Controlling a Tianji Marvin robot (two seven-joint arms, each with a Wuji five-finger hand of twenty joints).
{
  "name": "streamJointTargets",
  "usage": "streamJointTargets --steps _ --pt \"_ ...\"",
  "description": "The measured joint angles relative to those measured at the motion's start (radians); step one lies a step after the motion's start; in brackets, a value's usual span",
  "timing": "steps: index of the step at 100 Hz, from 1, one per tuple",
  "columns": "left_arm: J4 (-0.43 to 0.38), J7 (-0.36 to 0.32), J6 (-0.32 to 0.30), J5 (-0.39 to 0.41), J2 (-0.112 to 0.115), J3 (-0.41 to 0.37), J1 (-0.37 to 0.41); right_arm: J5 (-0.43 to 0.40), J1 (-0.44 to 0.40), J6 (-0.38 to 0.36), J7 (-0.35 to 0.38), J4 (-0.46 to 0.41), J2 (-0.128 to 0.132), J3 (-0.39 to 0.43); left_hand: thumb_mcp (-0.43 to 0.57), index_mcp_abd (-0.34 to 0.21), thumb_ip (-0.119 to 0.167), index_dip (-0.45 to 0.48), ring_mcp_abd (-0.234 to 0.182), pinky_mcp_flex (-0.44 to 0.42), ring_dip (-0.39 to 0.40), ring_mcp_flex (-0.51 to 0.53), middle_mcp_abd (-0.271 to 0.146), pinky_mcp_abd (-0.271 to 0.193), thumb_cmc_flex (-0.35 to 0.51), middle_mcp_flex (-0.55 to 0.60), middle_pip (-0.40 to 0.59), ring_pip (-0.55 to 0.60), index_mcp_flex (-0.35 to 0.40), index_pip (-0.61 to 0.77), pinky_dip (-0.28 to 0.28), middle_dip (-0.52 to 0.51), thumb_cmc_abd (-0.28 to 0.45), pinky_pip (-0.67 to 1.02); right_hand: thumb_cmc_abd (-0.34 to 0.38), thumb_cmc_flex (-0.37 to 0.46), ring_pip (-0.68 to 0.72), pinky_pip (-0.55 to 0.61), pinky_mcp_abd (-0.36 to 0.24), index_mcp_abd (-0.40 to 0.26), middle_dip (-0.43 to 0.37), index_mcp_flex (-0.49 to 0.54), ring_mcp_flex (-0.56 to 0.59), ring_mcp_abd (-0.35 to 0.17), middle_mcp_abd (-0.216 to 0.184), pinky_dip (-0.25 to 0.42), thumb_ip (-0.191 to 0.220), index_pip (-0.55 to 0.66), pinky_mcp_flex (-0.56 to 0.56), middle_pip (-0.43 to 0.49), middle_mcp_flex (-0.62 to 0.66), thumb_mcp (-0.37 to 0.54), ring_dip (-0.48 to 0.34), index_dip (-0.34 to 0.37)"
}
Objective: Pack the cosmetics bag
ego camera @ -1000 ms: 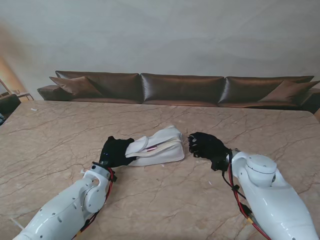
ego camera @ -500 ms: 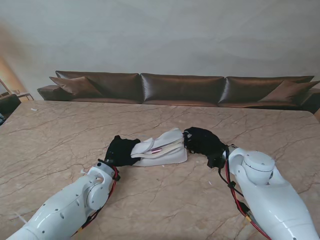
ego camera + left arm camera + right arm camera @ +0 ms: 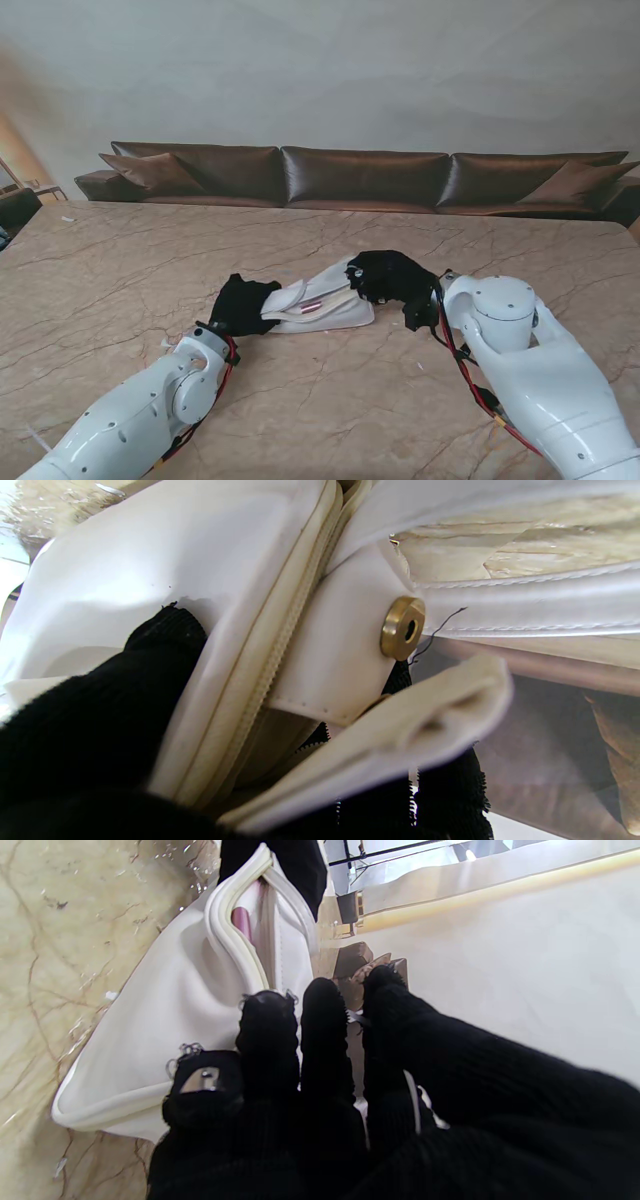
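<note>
Our left hand (image 3: 243, 303) grips the white cosmetics bag (image 3: 325, 300) end; our right hand (image 3: 390, 277) is over the opposite end, fingers curled.

The cosmetics bag (image 3: 325, 300) lies on the worktop (image 3: 120, 260) near its middle, between the two hands. The left hand (image 3: 243, 304) is at the bag's left end, touching it; the right hand (image 3: 390, 277) is at the bag's right end, partly over it. A tube (image 3: 313, 304) lies inside the bag's opening. A sofa (image 3: 365, 178) stands behind the worktop's far edge, well apart from the bag.
</note>
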Motion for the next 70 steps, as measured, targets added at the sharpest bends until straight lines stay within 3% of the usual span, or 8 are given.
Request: streamJointTargets --steps 12,19,27,40,70 --pt "-0.005 -0.001 -0.002 0.0 0.002 -0.001 0.004 0.105 -0.001 0.036 -0.025 0.001 -0.009 0.002 0.009 0.0 0.0 -0.001 0.0 0.0 0.0 0.008 0.0 0.0 0.0 0.0 -0.001 0.0 0.0 0.0 0.0 -0.004 0.0 0.0 0.0 0.0 0.008 0.019 0.0 0.018 0.0 0.001 0.005 0.0 0.014 -0.012 0.0 0.0 0.003 0.0 0.0 0.0 -0.009 0.0" --pt "-0.005 -0.001 -0.003 -0.001 0.004 0.006 0.003 0.074 0.006 0.037 -0.015 0.006 -0.009 -0.007 0.016 0.0 0.0 -0.001 0.0 0.001 0.002 0.008 0.003 0.0 0.001 0.0 -0.001 0.002 0.0 0.0 0.0 -0.002 -0.01 0.0 0.0 0.0 0.025 0.027 0.0 0.018 -0.008 0.001 0.021 -0.001 0.014 -0.024 0.0 0.0 0.015 0.0 0.0 0.0 -0.021 0.0" --pt "-0.005 -0.001 -0.004 -0.001 0.007 0.017 0.0 0.004 0.031 0.026 0.05 0.022 0.001 -0.031 0.022 0.0 -0.002 -0.001 0.008 0.002 0.014 0.009 0.007 0.0 0.002 0.0 -0.001 0.004 0.003 0.002 0.0 0.008 -0.011 0.0 0.0 0.0 0.026 0.037 0.004 0.018 -0.018 0.002 0.04 -0.008 0.014 -0.038 0.0 0.0 0.028 0.0 0.0 -0.006 -0.034 -0.001" --pt "-0.006 -0.001 -0.004 0.001 0.012 0.026 -0.004 0.045 0.064 0.051 0.085 0.038 0.017 -0.058 0.034 0.001 -0.002 0.0 0.015 0.003 0.014 0.009 0.011 0.0 0.005 0.0 -0.001 0.004 0.011 0.005 0.0 0.012 -0.021 0.0 0.003 0.0 0.011 0.038 0.005 0.018 -0.026 0.002 0.05 -0.008 0.014 -0.069 0.0 -0.006 0.033 0.0 -0.002 -0.031 -0.058 -0.002" --pt "-0.007 -0.006 -0.013 0.012 0.016 0.036 -0.007 0.014 0.109 0.047 0.125 0.066 0.024 -0.103 0.049 0.007 0.005 0.0 0.033 0.003 0.015 0.009 0.02 0.0 0.014 0.0 0.002 0.015 0.014 0.007 0.0 0.024 -0.042 0.0 0.015 0.0 0.02 0.049 0.005 0.018 -0.075 0.002 0.086 -0.008 0.013 -0.121 -0.001 -0.007 0.071 0.0 -0.002 -0.056 -0.118 -0.002"
